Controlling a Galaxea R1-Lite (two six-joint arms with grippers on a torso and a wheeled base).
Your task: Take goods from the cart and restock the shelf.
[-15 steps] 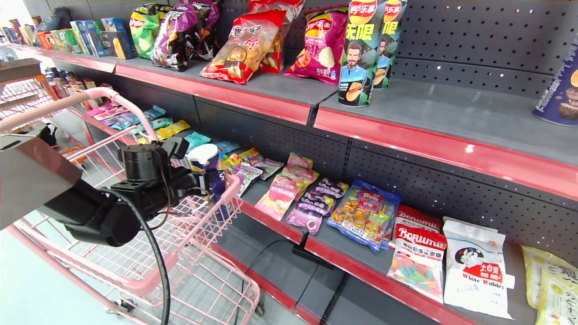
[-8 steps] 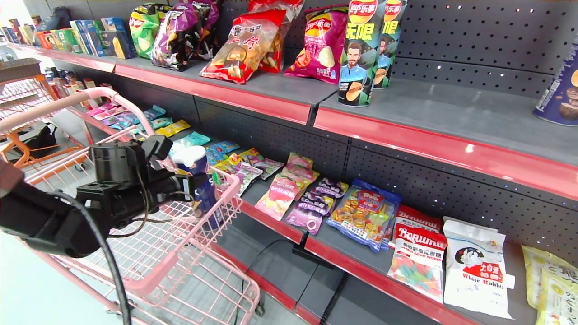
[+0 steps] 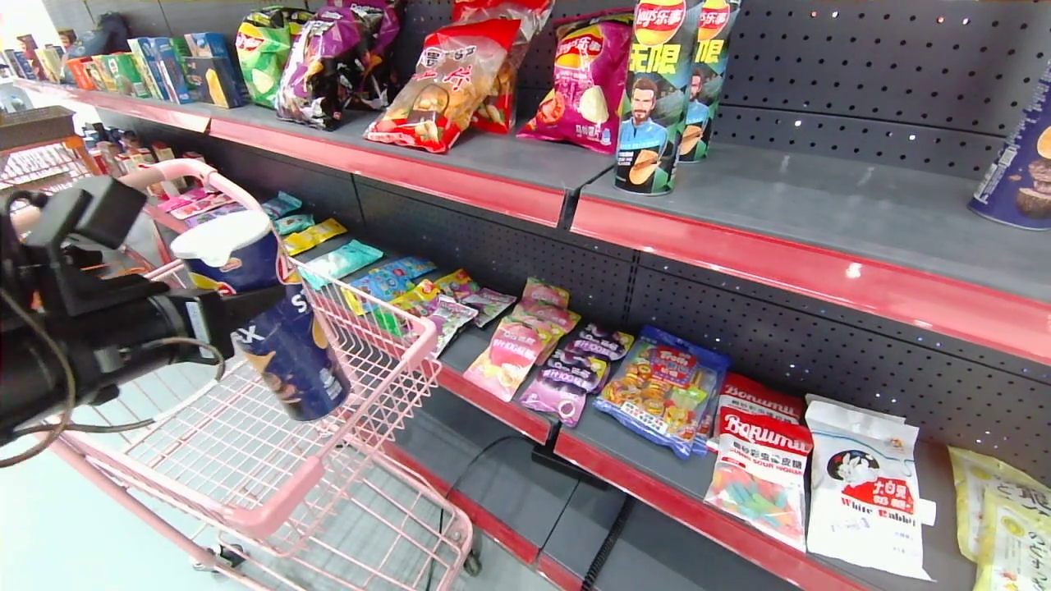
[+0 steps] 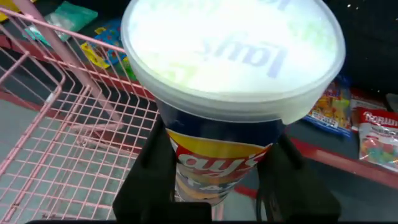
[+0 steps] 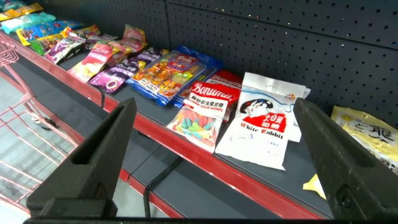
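1. The left tool (image 3: 250, 310) is clamped on a dark blue chip can (image 3: 275, 328) with a white lid. One finger sits on each side of the body just below the lid, which probably keeps the lid from popping and the tube from slipping.
2. The chip can hangs slightly tilted over the basket of the pink cart (image 3: 410, 328), beside the shelf and not yet on it. It looks like the lifting-out step, with the carry across to come.
3. The right tool (image 5: 214, 109) is spread wide with nothing between its fingers. It points at the lower shelf (image 5: 186, 158), likely parked out of the way.
4. Cans, counted: one in the grip, two teal cans (image 3: 657, 98) standing one behind the other on the upper shelf (image 3: 821, 213), and one dark blue can (image 3: 1018, 156) at its far right edge.
5. The blue can on the shelf matches the held one in colour, so the grey stretch between it and the teal pair is my guess for the placement spot.
6. Flat candy packets lie face-up along the lower shelf, easy to read from above. Among them are two white bags (image 3: 866, 492) and two red-topped packets (image 3: 759, 460), overlapping.
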